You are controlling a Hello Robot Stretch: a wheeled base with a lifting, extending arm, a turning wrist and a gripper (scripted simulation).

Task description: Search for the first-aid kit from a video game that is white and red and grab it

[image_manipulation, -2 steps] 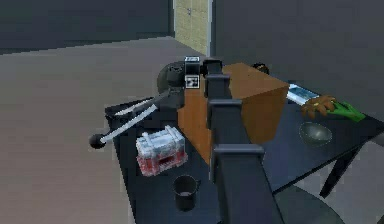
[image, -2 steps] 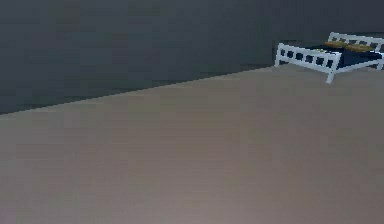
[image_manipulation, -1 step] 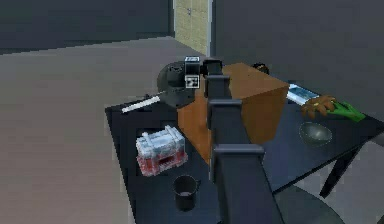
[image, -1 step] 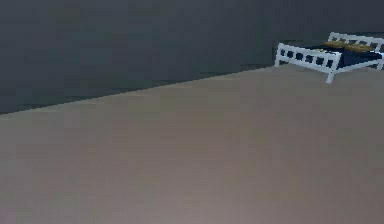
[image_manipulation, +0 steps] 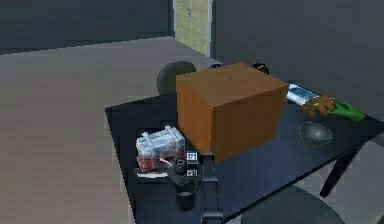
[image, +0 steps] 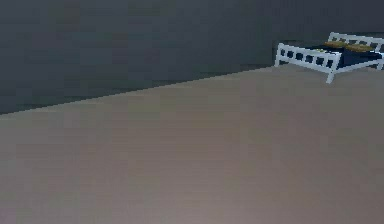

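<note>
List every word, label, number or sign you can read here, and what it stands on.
No text can be read.
White squares at the arm's end: black marks, no letters.
White and red case on the table: any print is too small.
Flat white and blue item: too blurred.
Brown box: plain faces.

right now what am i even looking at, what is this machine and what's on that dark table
This is a simulated wheeled robot with one arm and a two-finger gripper. The forward view looks ahead: beige floor, a dark grey wall and a white-framed bed with blue bedding. The arm side view looks sideways onto a dark table bearing a large brown cardboard box, a small white and red boxy thing and a green object. Whether the gripper holds anything cannot be told.
</note>
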